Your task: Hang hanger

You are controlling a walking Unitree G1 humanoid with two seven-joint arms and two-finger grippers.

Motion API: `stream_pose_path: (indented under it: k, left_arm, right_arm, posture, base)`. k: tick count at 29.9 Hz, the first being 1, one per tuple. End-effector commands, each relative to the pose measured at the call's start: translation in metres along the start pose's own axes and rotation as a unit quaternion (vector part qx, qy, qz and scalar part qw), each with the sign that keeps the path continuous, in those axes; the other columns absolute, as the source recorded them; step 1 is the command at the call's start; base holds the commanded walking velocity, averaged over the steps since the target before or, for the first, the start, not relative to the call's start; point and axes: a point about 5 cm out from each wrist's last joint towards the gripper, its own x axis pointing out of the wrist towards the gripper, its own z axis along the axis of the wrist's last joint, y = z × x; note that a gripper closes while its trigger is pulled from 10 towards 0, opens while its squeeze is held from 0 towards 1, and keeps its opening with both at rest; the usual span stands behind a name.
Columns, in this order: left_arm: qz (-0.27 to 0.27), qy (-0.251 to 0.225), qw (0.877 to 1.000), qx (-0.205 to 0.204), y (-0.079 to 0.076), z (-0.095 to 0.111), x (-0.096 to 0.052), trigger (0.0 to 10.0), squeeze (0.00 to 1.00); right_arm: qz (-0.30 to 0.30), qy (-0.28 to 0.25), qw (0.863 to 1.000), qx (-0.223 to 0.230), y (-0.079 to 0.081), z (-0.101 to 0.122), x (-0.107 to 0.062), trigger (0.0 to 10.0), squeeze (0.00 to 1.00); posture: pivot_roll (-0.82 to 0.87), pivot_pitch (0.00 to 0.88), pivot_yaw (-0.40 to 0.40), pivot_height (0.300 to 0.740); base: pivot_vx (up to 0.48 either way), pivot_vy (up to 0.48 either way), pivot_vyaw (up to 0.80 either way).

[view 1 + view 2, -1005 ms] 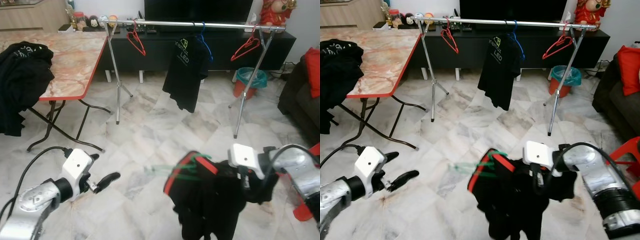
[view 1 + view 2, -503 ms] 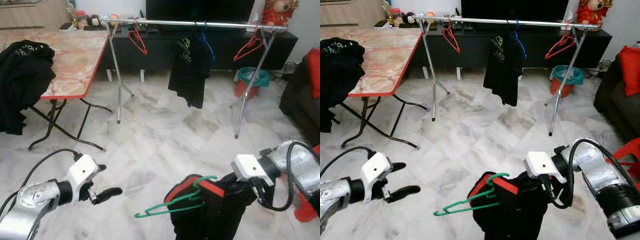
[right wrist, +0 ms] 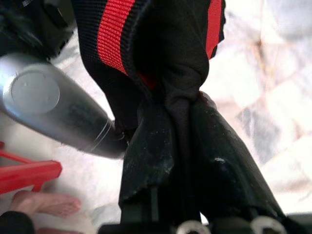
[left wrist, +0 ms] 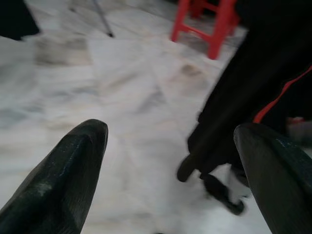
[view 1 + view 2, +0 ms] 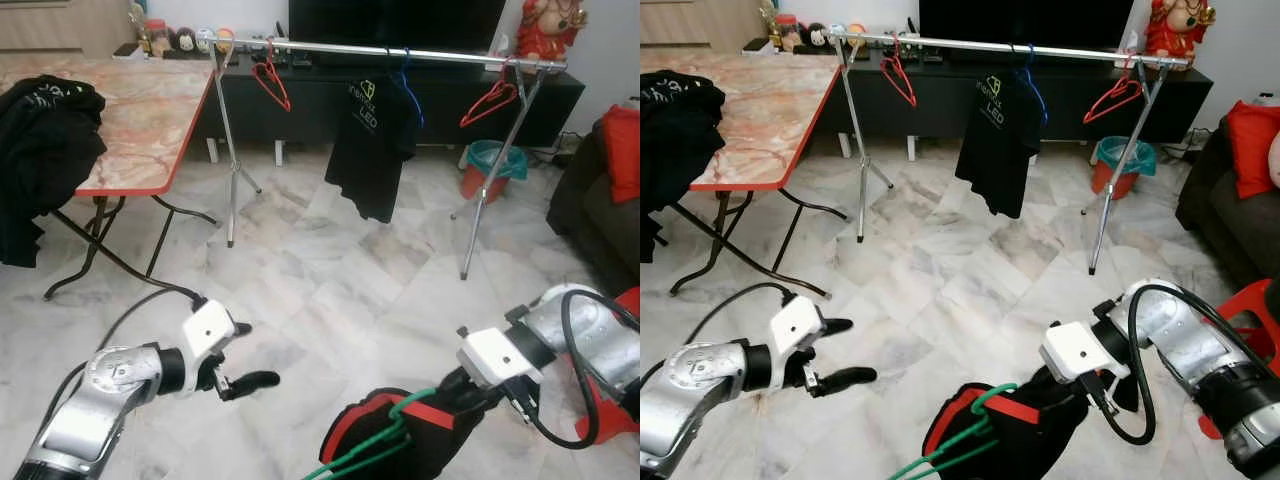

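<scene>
Fingers (image 3: pixel 161 161) pinching garment (image 5: pixel 1040 440) shifted (hanger (image 5: pixel 960 445) too).

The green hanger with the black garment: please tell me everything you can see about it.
The green hanger looks like thin plastic, with its hook at the garment's collar and its arms slanting down out of frame. It carries a black garment with red trim, bunched and hanging low over the marble floor. The right gripper has its jaws shut on the cloth. The left gripper, jaws open, is apart from it.
</scene>
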Motion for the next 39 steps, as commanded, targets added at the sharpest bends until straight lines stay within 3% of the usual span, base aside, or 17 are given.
stream_pose_path:
  k: [1, 4, 16, 26, 39]
  left_arm:
    - [-0.029, 0.001, 1.0, -0.003, -0.003, 0.003, 0.005, 10.0, 0.0]
    - [-0.044, 0.004, 0.999, -0.004, -0.006, 0.003, 0.011, 10.0, 0.0]
    - [-0.078, -0.013, 0.997, -0.022, -0.009, 0.011, 0.018, 10.0, 0.0]
    - [-0.153, 0.02, 0.988, -0.023, -0.023, 0.005, 0.013, 10.0, 0.0]
    - [-0.15, 0.021, 0.988, -0.03, -0.022, 0.002, 0.022, 10.0, 0.0]
  right_arm:
    - [-0.009, -0.007, 0.999, -0.043, -0.01, 0.014, -0.006, 10.0, 0.0]
    - [-0.039, -0.026, 0.996, -0.071, -0.028, 0.025, -0.006, 10.0, 0.0]
    - [-0.008, -0.05, 0.995, -0.087, -0.032, 0.031, 0.014, 10.0, 0.0]
    - [-0.006, -0.04, 0.996, -0.084, -0.033, 0.027, 0.014, 10.0, 0.0]
    - [-0.011, -0.055, 0.991, -0.122, -0.041, 0.045, 0.011, 10.0, 0.0]
  posture:
    - [0.02, 0.0, -0.066, 0.74]
    - [0.02, 0.0, -0.059, 0.74]
    - [0.03, 0.0, -0.057, 0.74]
    - [0.03, 0.0, -0.056, 0.74]
    - [0.03, 0.0, -0.059, 0.74]
  base:
    - [0.0, 0.0, 0.0]
    - [0.0, 0.0, 0.0]
    - [0.0, 0.0, 0.0]
    - [0.0, 0.0, 0.0]
    - [0.0, 0.0, 0.0]
